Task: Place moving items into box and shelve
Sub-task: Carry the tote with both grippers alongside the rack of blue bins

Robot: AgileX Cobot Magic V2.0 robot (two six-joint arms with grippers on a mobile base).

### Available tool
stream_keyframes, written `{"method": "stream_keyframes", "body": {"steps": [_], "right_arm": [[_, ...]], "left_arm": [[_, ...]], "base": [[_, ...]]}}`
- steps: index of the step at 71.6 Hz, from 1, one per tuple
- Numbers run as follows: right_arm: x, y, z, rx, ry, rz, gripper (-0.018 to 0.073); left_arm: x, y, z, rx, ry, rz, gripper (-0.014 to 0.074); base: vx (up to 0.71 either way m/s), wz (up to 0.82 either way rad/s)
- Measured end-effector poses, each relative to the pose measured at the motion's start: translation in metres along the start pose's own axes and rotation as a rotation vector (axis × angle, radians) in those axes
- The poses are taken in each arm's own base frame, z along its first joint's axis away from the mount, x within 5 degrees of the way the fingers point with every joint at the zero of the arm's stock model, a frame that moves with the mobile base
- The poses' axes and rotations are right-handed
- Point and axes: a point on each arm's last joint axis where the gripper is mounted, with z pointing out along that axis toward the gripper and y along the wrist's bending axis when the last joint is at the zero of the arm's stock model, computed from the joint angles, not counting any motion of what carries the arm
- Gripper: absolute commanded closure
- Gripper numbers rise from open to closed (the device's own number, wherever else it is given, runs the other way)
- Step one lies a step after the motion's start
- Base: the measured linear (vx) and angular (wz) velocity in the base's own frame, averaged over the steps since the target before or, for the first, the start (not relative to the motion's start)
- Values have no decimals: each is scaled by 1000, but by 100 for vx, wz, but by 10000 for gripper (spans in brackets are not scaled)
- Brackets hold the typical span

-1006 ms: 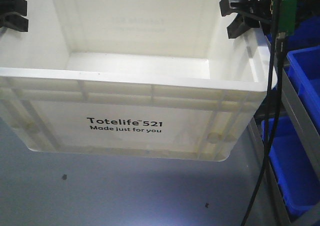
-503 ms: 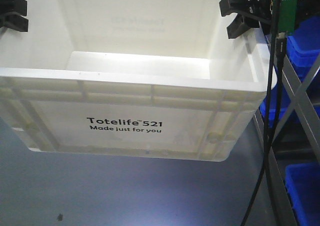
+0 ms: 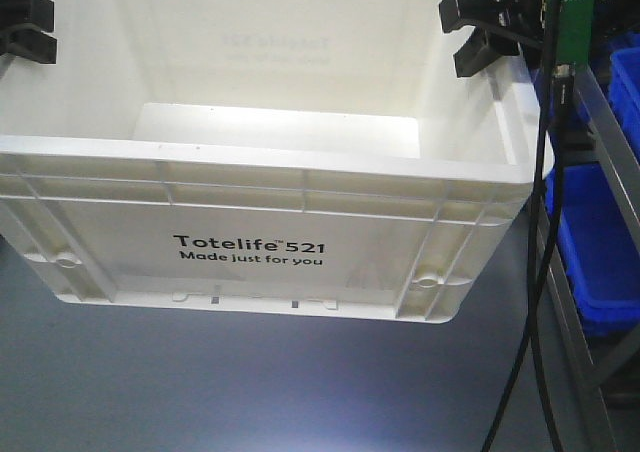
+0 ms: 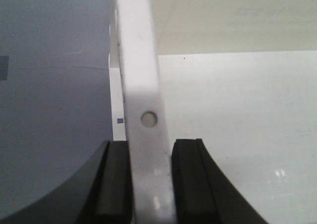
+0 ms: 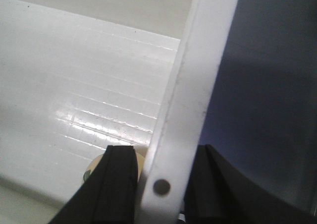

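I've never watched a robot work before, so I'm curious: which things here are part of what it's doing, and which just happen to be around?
Part of the job:
- box
- left gripper, clamped on the box's rim
- right gripper, clamped on the opposite rim

Just around:
- blue bins
- black cable
- grey floor

Front view: the far rim of the large white rectangular plastic crate [image 3: 270, 162] is cut by the top edge. The left gripper [image 3: 28, 28], at the crate's left rim, is cropped by the frame. Print on the crate's far wall is too faint to read. The blue plastic bins [image 3: 600, 252] right of the crate are cropped.

Right wrist view: a pale round item [image 5: 91, 165] inside the crate is half hidden behind a jaw and cannot be identified.
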Motion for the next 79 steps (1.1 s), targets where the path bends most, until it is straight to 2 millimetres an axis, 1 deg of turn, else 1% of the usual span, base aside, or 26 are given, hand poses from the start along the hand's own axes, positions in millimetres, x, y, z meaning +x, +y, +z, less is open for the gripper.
{"method": "stream_keyframes", "body": {"steps": [28, 79], "right_arm": [[0, 0, 0, 5, -1, -2, 571], [-1, 0, 0, 3, -8, -2, 571]], "left_arm": [[0, 0, 0, 3, -1, -2, 613], [0, 0, 0, 2, -2, -1, 613]], "base": [[39, 26], [26, 57]]}}
